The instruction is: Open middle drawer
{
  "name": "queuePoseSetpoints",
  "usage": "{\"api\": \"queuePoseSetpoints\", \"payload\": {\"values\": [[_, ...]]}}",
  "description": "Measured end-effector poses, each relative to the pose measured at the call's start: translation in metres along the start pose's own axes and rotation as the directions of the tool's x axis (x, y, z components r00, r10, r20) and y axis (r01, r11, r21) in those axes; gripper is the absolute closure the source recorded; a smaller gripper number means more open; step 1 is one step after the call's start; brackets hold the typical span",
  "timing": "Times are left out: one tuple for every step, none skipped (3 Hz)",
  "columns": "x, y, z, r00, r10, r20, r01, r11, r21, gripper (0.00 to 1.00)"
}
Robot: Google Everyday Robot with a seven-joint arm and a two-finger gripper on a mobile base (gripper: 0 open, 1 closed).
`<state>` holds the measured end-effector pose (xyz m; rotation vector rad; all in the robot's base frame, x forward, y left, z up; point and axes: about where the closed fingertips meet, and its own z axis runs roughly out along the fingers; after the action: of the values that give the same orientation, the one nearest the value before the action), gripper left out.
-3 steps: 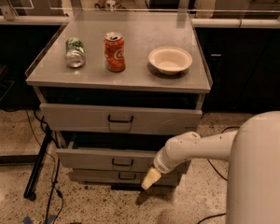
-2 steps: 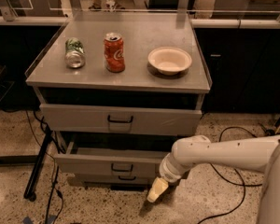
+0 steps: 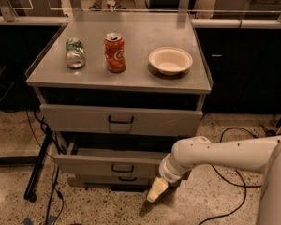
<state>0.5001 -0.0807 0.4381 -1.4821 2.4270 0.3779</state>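
The grey metal cabinet has three drawers. The middle drawer (image 3: 98,164) is pulled out a little past the top drawer (image 3: 84,120), showing a dark gap above its front. Its small black handle (image 3: 122,168) is at the centre. The bottom drawer (image 3: 96,181), with the narrowest front, sits just below. My gripper (image 3: 155,191), with cream tips, hangs low in front of the cabinet's lower right. It is to the right of and below the middle drawer's handle and does not touch it. It holds nothing.
On the cabinet top (image 3: 131,74) lie a green can on its side (image 3: 75,53), an upright red can (image 3: 114,52) and a white bowl (image 3: 170,60). Black cables (image 3: 229,191) run on the speckled floor to the right. A black stand leg (image 3: 37,172) is at the left.
My gripper has moved slightly away from the drawer fronts. The arm has drawn back to the right. The middle drawer stays pulled out.
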Motion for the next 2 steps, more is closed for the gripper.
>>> {"api": "queuePoseSetpoints", "payload": {"values": [[-0.0089,-0.006,-0.0088,1.0,-0.014,0.021,0.013,0.9993,0.036,0.0],[-0.0173,-0.011,-0.0147,0.999,-0.028,0.041,0.026,0.9976,0.064,0.0]]}}
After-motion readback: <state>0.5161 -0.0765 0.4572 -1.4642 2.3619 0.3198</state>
